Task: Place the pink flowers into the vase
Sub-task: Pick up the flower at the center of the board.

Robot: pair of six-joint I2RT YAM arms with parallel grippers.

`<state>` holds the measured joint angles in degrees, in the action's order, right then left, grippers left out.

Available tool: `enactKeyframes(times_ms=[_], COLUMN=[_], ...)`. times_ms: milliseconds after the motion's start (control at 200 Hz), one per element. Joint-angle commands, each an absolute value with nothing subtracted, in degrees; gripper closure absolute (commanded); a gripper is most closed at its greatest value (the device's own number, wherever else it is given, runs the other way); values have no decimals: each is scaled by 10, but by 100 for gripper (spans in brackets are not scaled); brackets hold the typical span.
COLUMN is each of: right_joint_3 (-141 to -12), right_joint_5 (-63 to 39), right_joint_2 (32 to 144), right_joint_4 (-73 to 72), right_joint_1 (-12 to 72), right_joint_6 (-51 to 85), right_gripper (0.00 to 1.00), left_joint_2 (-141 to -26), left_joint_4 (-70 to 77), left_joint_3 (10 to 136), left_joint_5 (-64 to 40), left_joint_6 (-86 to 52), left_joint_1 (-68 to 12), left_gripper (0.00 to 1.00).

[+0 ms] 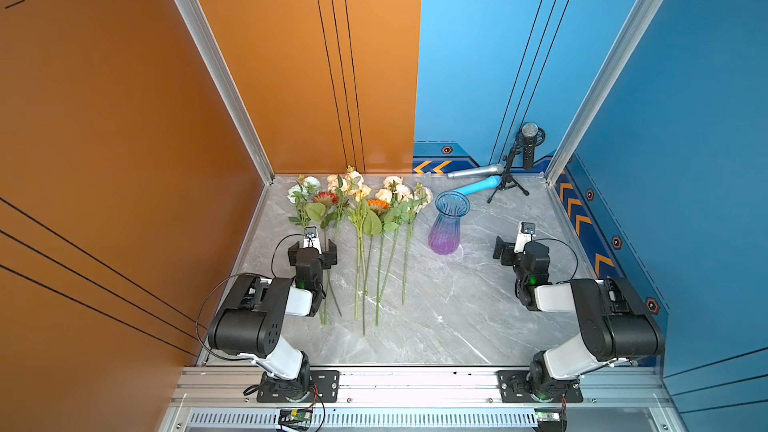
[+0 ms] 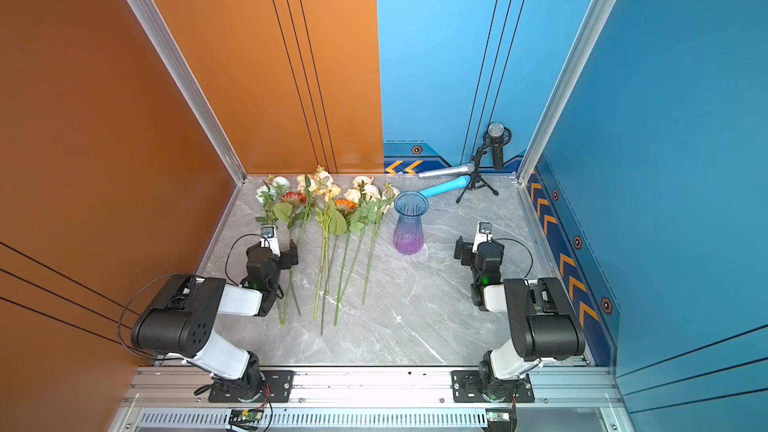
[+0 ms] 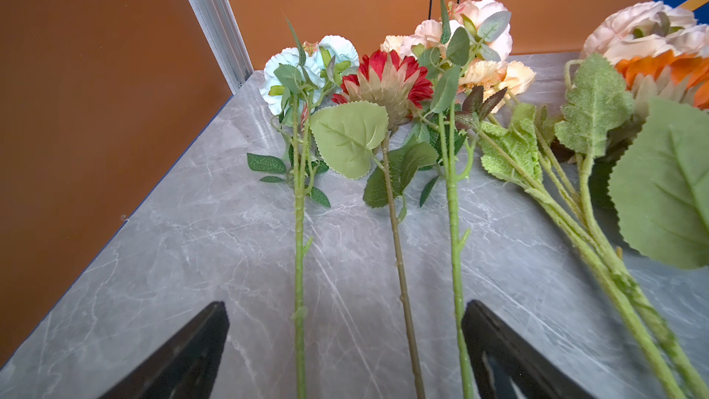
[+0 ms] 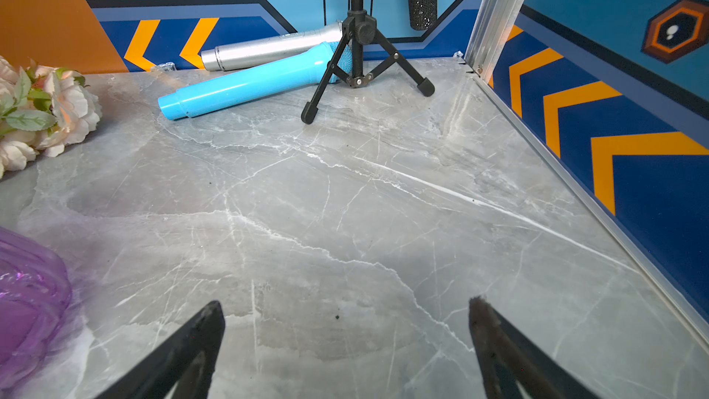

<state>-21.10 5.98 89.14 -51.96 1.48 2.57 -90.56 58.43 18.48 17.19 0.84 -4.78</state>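
Note:
The pink flowers (image 1: 357,187) (image 2: 328,184) lie flat on the marble table, pale peach blooms toward the back wall and stems toward me. The vase (image 1: 449,222) (image 2: 409,222), ribbed glass with a blue rim and purple base, stands upright just right of them. My left gripper (image 1: 311,249) (image 3: 345,307) hovers open over three stems; one pink flower stem (image 3: 454,232) runs by its right finger. My right gripper (image 1: 509,251) (image 4: 345,304) is open over bare table, right of the vase base (image 4: 27,301), holding nothing.
A white-bluish flower (image 1: 305,187), a red flower and an orange flower (image 1: 326,198) lie among the pink ones. A silver microphone (image 1: 476,171), a blue microphone (image 1: 478,185) and a microphone on a tripod (image 1: 509,184) sit at the back right. Walls close three sides.

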Motion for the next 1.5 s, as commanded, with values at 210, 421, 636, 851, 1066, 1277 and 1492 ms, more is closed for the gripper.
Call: enactKeyframes(times_ms=[210, 421, 636, 851, 1066, 1277, 1492], right_joint_3=[-213, -217, -254, -330, -395, -428, -425], right_joint_5=[59, 81, 131, 214, 279, 316, 330], right_joint_2=[873, 787, 657, 566, 520, 489, 453], right_joint_4=[-511, -434, -296, -108, 53, 155, 187], right_joint_1=[12, 19, 41, 68, 92, 138, 192], right_joint_6=[35, 35, 24, 38, 86, 126, 142], right_gripper=[0, 0, 0, 0, 0, 0, 0], left_joint_2=[-879, -764, -667, -657, -715, -820, -917], left_joint_4=[575, 574, 554, 408, 45, -147, -203], left_joint_3=[190, 147, 157, 244, 436, 585, 687], left_joint_5=[186, 250, 346, 454, 387, 285, 199], left_joint_6=[0, 50, 137, 168, -24, -114, -150], left_joint_1=[-43, -98, -213, -343, -386, -392, -371], left_gripper=[2, 2, 2, 2, 2, 1, 5])
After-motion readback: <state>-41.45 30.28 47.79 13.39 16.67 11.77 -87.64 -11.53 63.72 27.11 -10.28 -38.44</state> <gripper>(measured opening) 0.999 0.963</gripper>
